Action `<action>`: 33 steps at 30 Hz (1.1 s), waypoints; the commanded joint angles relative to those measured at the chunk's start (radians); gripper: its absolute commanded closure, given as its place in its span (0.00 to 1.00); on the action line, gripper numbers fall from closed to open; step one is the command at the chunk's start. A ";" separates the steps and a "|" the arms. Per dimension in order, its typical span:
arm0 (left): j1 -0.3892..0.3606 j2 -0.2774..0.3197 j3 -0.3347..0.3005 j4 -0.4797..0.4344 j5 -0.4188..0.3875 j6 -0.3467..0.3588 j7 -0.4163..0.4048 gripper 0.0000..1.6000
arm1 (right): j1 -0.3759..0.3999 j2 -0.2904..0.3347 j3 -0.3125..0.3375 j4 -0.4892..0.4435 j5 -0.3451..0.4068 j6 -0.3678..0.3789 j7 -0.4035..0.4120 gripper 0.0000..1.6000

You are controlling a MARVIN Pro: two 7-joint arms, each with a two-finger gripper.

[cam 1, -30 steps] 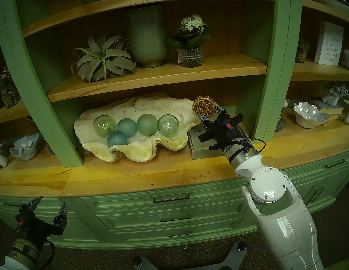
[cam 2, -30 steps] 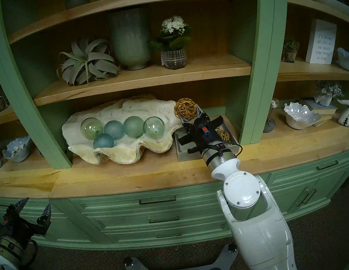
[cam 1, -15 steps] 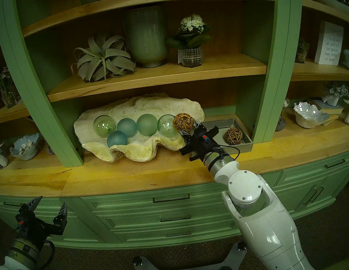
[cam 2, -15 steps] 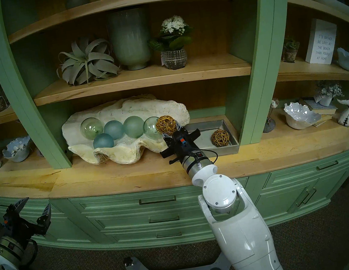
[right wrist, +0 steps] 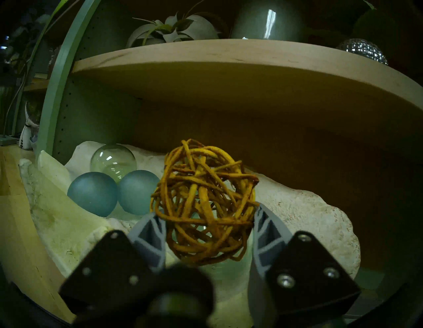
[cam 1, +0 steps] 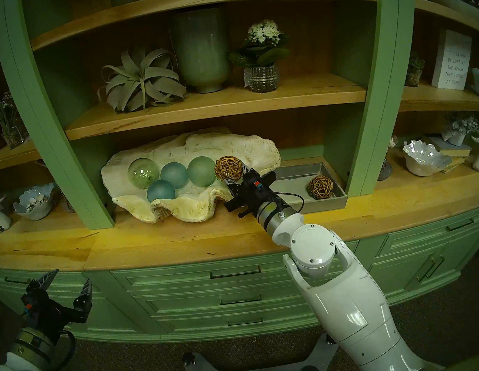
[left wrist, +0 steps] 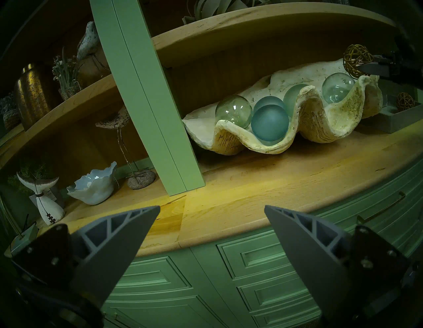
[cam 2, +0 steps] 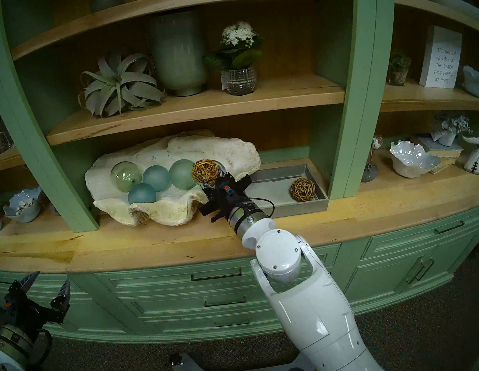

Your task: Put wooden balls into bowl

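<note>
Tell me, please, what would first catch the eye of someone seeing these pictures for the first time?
Probably the huge cream-white clam shell with a wavy rim on the wooden counter, cradling smooth green and blue glass spheres. Right above its right part, the right gripper holds a woven golden-brown rattan ball. A second rattan ball lies in the grey square tray to the shell's right.

Glass spheres (cam 1: 174, 175) crowd the clam shell's (cam 1: 260, 149) left; its right end lies bare.
</note>
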 commanded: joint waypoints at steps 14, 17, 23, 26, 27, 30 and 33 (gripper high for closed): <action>-0.001 0.000 -0.002 -0.029 -0.007 -0.002 -0.002 0.00 | -0.001 0.014 -0.035 -0.069 0.007 0.058 -0.095 1.00; -0.001 0.000 -0.002 -0.029 -0.007 -0.002 -0.002 0.00 | -0.032 0.028 -0.044 -0.100 0.009 0.085 -0.107 1.00; -0.001 0.000 -0.002 -0.029 -0.007 -0.002 -0.003 0.00 | -0.075 0.052 -0.058 -0.140 0.043 0.118 -0.130 1.00; -0.001 0.000 -0.002 -0.029 -0.007 -0.002 -0.003 0.00 | -0.082 0.058 -0.062 -0.142 0.047 0.117 -0.138 1.00; -0.001 0.000 -0.002 -0.029 -0.007 -0.002 -0.003 0.00 | -0.081 0.056 -0.059 -0.140 0.041 0.112 -0.138 1.00; -0.002 0.000 -0.002 -0.029 -0.007 -0.002 -0.003 0.00 | -0.059 0.052 -0.048 -0.122 0.036 0.107 -0.139 1.00; -0.002 0.001 -0.002 -0.028 -0.006 -0.002 -0.002 0.00 | -0.041 0.052 -0.042 -0.114 0.039 0.108 -0.138 1.00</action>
